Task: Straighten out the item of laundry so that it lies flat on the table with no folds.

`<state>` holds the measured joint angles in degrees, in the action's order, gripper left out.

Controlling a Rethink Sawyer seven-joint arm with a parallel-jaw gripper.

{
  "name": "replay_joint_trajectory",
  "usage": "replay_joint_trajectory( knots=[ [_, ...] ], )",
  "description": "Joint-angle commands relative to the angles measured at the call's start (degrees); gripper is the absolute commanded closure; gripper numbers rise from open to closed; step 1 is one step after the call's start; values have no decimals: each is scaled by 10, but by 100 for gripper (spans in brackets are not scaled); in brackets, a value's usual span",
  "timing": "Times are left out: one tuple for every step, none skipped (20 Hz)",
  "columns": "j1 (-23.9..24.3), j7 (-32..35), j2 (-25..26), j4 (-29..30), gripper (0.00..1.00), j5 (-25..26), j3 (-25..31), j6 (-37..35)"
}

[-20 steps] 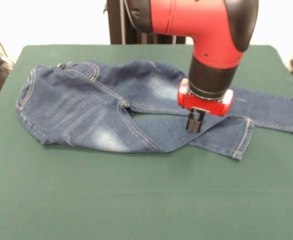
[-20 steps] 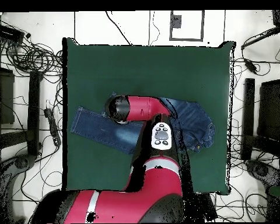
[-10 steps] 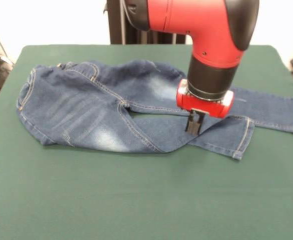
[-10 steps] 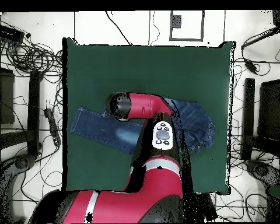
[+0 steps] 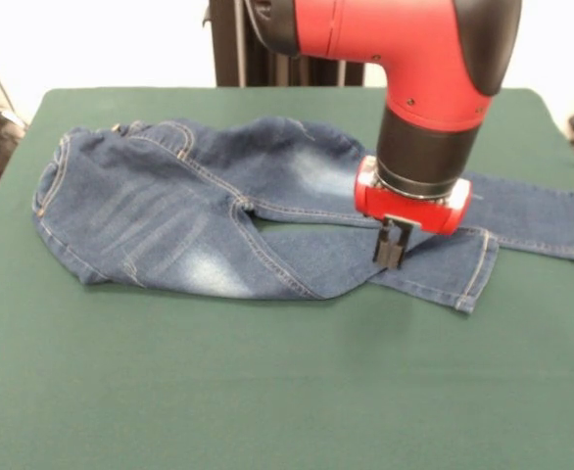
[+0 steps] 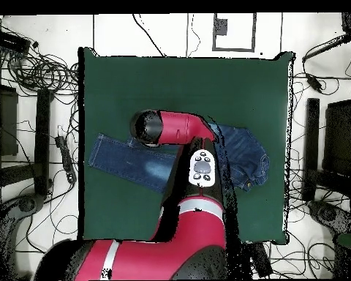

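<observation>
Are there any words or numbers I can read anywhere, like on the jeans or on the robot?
No words or numbers can be read in either view.
The jeans: only stitching and faded patches, no label visible.
The arm: plain red and black, no readable writing.
The white button panel on the arm: its markings are too small to read.
</observation>
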<state>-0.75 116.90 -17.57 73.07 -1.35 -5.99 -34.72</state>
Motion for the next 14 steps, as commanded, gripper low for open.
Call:
replay_joint_trajectory(
  knots=[
    [-25,127,3,-24,100,-33,3,-61],
    [-24,124,3,-19,100,-34,5,-56],
    [-23,123,3,-14,100,-34,5,-47],
    [-23,121,4,-10,100,-32,3,-36],
    [-24,119,4,-7,100,-30,2,-27],
    [-23,118,4,-5,100,-29,3,-23],
    [-21,115,4,-4,100,-28,4,-25],
    [-20,112,5,-4,0,-28,5,-29],
    [-20,110,5,-5,0,-27,5,-30],
    [-20,109,6,-5,0,-26,5,-30],
    [-20,107,6,-5,0,-26,5,-31],
    [-20,107,6,-5,0,-25,5,-31],
    [-19,105,6,-5,0,-24,5,-29],
    [-19,103,6,-4,0,-23,5,-27]
  ],
)
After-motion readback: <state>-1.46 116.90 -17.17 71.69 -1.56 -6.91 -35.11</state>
